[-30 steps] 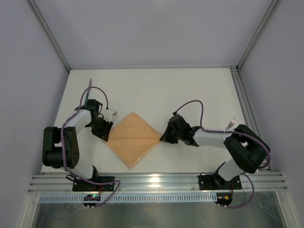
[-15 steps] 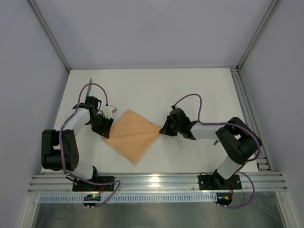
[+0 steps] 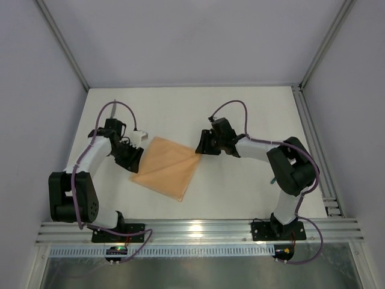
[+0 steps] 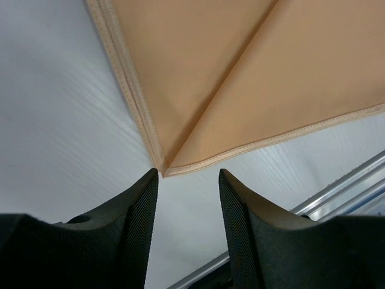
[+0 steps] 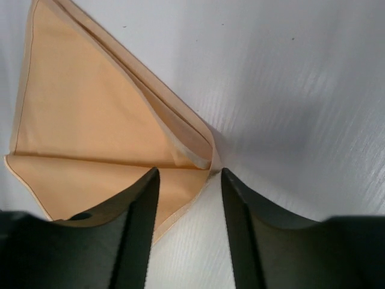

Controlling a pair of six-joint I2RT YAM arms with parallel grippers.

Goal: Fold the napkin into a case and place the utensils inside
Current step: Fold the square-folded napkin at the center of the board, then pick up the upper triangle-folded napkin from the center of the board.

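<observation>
Plain peach-orange cloth napkin (image 3: 163,168), lying flat on the white counter (image 3: 240,114) as a skewed diamond; right corner doubled over, hems stitched.

You have nothing to read here: no lettering, label, brand, number or sign is legible in any of the three views. The plain peach-orange cloth napkin (image 3: 167,168) shows you only a stitched hem along its edges, and the white smooth table (image 3: 240,114) bears only faint specks, not writing.
</observation>
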